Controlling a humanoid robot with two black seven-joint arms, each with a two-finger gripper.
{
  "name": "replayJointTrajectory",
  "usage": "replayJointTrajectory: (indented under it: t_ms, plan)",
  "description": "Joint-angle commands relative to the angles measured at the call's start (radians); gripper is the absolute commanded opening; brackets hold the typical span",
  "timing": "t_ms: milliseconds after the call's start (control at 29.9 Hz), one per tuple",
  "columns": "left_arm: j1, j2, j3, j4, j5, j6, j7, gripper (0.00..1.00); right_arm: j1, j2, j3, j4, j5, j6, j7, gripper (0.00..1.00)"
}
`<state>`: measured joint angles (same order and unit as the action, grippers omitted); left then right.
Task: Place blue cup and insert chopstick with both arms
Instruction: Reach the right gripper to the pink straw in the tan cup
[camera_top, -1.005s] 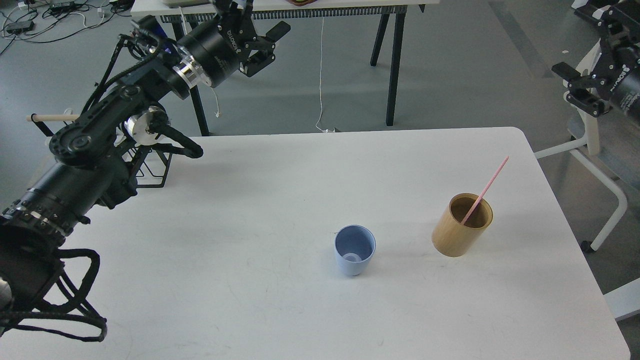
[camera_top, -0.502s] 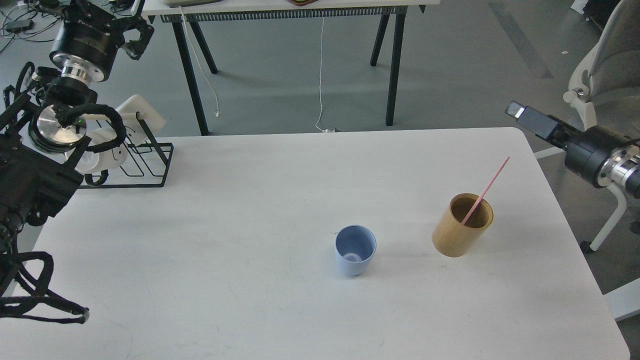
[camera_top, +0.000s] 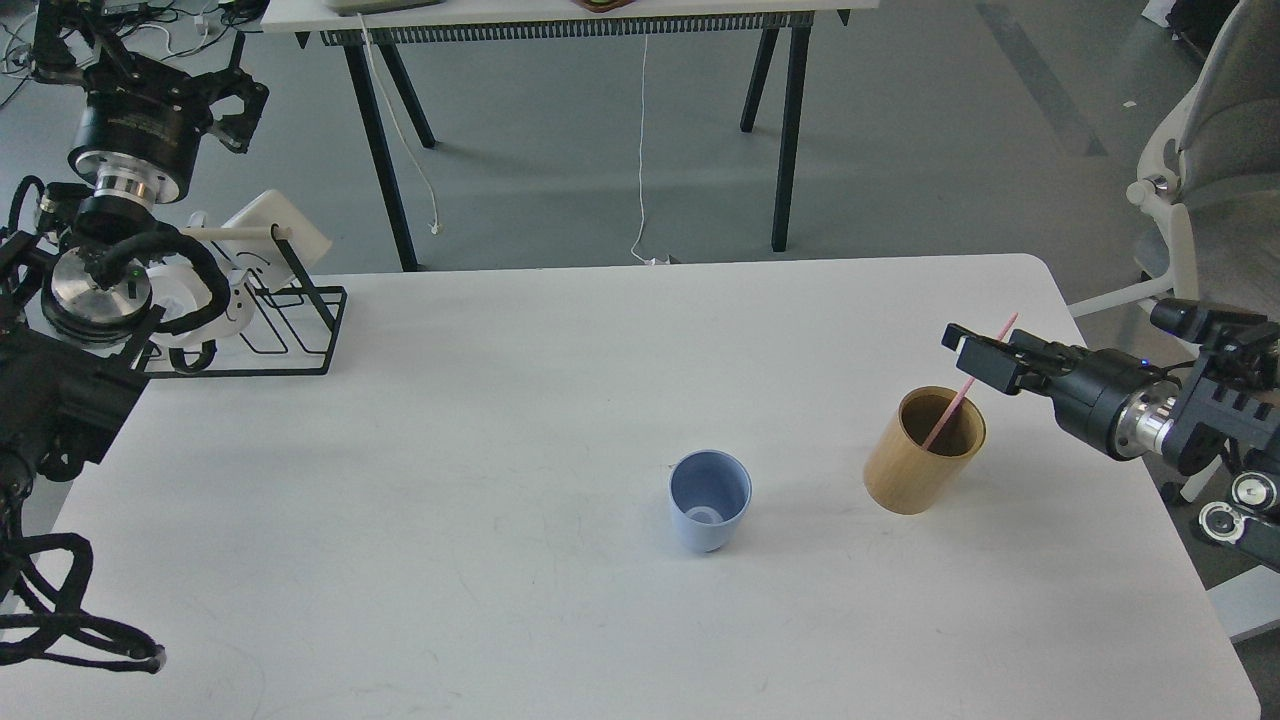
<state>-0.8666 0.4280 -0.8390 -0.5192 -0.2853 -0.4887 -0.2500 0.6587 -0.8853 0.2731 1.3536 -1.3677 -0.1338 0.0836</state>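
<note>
Standing upright left of the wooden holder (camera_top: 924, 450), the blue cup (camera_top: 709, 498) looks placed; the chopstick (camera_top: 968, 381) is not yet moved into it, the right gripper (camera_top: 975, 358) at its upper part, grip unclear.

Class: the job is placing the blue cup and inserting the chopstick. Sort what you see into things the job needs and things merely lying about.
Needed:
blue cup
pink chopstick
right end effector
left end effector

Lying about:
bamboo holder, with the chopstick in it
black wire rack
office chair
</note>
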Motion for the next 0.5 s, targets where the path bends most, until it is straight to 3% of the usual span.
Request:
replayJointTrajectory:
  t_ms: [0, 167, 469]
  plan:
    - [0.000, 0.001, 0.001, 0.002, 0.002, 0.000, 0.000, 1.00, -0.005, 0.015, -0.026, -0.001, -0.001, 0.008, -0.010, 0.54]
    - [0.000, 0.006, 0.001, 0.002, 0.002, 0.000, 0.000, 1.00, -0.007, 0.015, -0.043, -0.001, -0.004, 0.013, -0.033, 0.28]
    - [-0.002, 0.006, 0.000, 0.004, 0.002, 0.000, 0.000, 1.00, 0.001, 0.008, -0.045, 0.007, -0.005, 0.013, -0.031, 0.03]
